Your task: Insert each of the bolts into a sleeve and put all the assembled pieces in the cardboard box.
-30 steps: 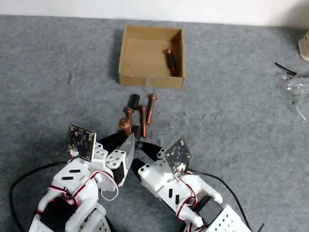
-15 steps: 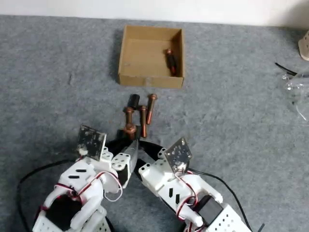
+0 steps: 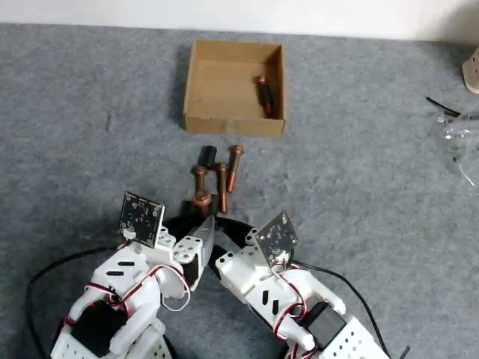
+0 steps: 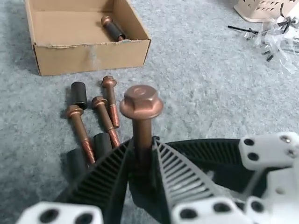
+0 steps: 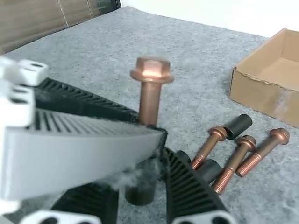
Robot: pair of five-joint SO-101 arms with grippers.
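My left gripper (image 4: 142, 147) is shut on the shaft of a copper bolt (image 4: 141, 105), which stands upright with its hex head on top. In the right wrist view that same bolt (image 5: 150, 77) runs down toward a black sleeve (image 5: 140, 192) that my right gripper (image 5: 140, 184) is shut on; the left gripper's fingers hide where the two meet. From above, the two grippers meet at the bolt (image 3: 200, 198). The cardboard box (image 3: 196, 82) holds one assembled piece (image 3: 265, 96).
Three loose bolts (image 4: 110, 100) (image 4: 103, 119) (image 4: 80, 133) and black sleeves (image 4: 78, 94) (image 4: 102, 142) lie on the grey carpet between the grippers and the box. Clear plastic and wires (image 3: 456, 127) lie at the far right.
The left arm has come down slightly, holding the upright bolt over the right gripper. In the last half second almost nothing has moved.
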